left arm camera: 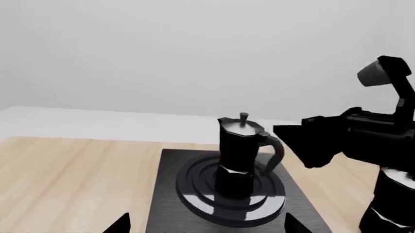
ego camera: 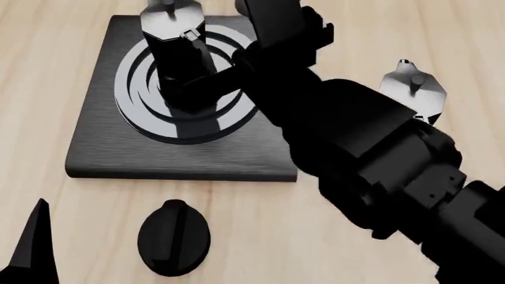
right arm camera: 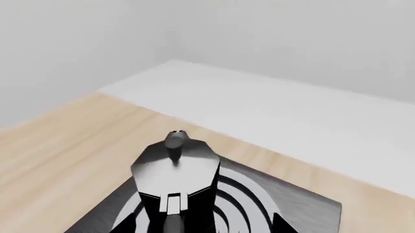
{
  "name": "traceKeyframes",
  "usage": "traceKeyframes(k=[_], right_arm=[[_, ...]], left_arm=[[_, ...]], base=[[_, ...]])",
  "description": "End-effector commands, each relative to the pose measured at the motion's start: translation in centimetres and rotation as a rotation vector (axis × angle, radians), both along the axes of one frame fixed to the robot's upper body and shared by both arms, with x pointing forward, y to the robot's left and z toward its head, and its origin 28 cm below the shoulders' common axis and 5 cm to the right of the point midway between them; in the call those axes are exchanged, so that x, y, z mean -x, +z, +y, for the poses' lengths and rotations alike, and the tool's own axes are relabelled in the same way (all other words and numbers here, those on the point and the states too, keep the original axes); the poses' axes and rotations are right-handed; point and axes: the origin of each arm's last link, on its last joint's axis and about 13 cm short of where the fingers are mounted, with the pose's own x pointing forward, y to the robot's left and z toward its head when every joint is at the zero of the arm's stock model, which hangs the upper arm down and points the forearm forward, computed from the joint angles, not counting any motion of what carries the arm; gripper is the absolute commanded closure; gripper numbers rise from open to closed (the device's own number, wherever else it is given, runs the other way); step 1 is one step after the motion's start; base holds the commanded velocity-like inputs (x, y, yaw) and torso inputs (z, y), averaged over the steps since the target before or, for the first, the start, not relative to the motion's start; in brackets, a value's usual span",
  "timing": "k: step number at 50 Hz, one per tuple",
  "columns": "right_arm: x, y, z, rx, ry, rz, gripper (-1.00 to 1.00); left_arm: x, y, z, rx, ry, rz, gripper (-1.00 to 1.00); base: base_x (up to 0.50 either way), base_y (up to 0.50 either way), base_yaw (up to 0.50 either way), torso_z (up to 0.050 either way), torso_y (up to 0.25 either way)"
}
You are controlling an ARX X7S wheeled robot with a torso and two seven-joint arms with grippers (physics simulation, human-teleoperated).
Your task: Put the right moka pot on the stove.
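Note:
The left moka pot (ego camera: 175,50) stands upright on the burner rings of the stove (ego camera: 103,154), grey lid shut. The left wrist view shows the pot (left arm camera: 240,155) on the stove (left arm camera: 165,194), its curved handle pointing at my right gripper (left arm camera: 285,133). That right gripper (right arm camera: 204,225) is open, with its fingertips (right arm camera: 126,224) set wide on either side of the pot (right arm camera: 175,170) and its handle, not pressing on it. My left gripper (left arm camera: 206,225) is open with nothing between its fingers, low in front of the stove. Only one left finger (ego camera: 35,248) shows in the head view.
A second, identical moka pot (ego camera: 414,89) stands on the wooden table to the right of the stove, partly hidden behind my right arm (ego camera: 363,154). A separate black oval knob (ego camera: 174,238) lies in front of the stove. A pale wall lies beyond the table's far edge.

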Motion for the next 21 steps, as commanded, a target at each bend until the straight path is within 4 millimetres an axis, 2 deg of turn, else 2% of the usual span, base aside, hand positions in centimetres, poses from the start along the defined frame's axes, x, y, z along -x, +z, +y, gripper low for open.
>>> traceKeyframes(k=[1, 12, 15, 21], right_arm=[[4.7, 1.3, -2.1, -0.016, -0.044, -0.047, -1.00], [9.1, 3.0, -3.1, -0.027, -0.056, -0.125, -1.00], [11.1, 3.5, -3.5, -0.030, -0.066, -0.155, -1.00], [13.8, 4.1, -4.2, -0.038, -0.095, -0.185, -1.00]], left_arm=[[-0.1, -0.1, 0.0, -0.002, 0.007, 0.008, -1.00], [-0.2, -0.1, 0.0, -0.003, 0.014, 0.012, -1.00], [-0.2, -0.1, 0.0, -0.004, 0.015, 0.012, -1.00], [-0.2, -0.1, 0.0, -0.002, 0.015, 0.010, -1.00]], base=[[0.00, 0.00, 0.00, 0.000, 0.000], [0.00, 0.00, 0.00, 0.000, 0.000], [0.00, 0.00, 0.00, 0.000, 0.000], [0.00, 0.00, 0.00, 0.000, 0.000]])
